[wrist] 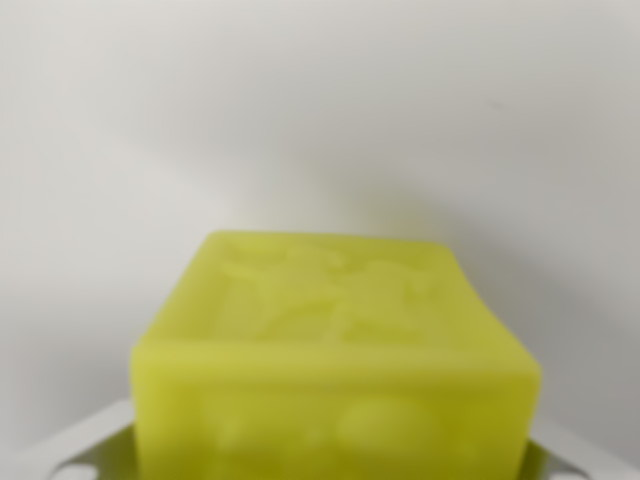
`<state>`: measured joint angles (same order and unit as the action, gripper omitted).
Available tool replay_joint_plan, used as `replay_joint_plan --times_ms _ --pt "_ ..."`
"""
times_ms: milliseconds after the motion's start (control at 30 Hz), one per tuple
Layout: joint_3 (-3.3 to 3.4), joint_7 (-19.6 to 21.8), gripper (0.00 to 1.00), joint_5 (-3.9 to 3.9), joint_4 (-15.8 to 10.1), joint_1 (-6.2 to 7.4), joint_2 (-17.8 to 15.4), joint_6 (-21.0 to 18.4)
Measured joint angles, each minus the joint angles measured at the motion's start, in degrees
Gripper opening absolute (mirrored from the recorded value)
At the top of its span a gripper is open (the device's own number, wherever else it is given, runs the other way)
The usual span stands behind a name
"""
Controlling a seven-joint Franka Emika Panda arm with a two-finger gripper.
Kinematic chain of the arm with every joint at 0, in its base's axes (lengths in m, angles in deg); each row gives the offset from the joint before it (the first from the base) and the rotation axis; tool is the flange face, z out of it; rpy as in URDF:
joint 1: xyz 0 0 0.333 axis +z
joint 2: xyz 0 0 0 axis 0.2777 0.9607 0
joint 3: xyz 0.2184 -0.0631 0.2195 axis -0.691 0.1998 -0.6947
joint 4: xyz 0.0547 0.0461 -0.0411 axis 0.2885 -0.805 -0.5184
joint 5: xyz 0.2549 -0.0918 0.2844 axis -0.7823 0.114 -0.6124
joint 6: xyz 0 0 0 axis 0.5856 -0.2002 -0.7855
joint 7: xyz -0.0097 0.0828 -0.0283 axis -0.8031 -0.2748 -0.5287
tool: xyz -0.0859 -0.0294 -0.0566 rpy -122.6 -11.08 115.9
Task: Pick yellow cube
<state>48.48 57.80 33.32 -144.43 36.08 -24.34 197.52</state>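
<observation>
Plain white matte surface (pixel 320 110) fills the background. Translucent yellow-green cube with faint embossed relief (pixel 335 360) sits bottom-centre, blurred, very close to the lens. Pale gripper parts (pixel 335 455) flank its lower corners; grip state cannot be determined.

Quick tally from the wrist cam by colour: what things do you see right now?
Yellow: 1, the yellow cube, close to the camera and blurred, with raised shapes on its faces.
White: 1, a white part showing at both lower corners beside the cube; too blurred to identify.
Total: 2, against a plain pale background.
</observation>
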Motion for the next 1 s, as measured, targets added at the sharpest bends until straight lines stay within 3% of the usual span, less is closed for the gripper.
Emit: replay_joint_plan --times_ms 133,200,467,633,1000 --pt "0.16 0.11 0.00 0.06 -0.14 0.13 -0.49 -0.36" --pt "0.39 0.46 0.00 0.50 -0.37 0.25 -1.32 -0.95" --pt "0.48 3.36 0.00 4.33 -1.53 -0.53 -5.51 -3.93" --pt "0.22 4.67 0.00 6.10 -2.10 -1.19 -8.11 -5.93" --pt "0.07 6.02 0.00 7.91 -3.04 -1.77 -13.71 -10.58"
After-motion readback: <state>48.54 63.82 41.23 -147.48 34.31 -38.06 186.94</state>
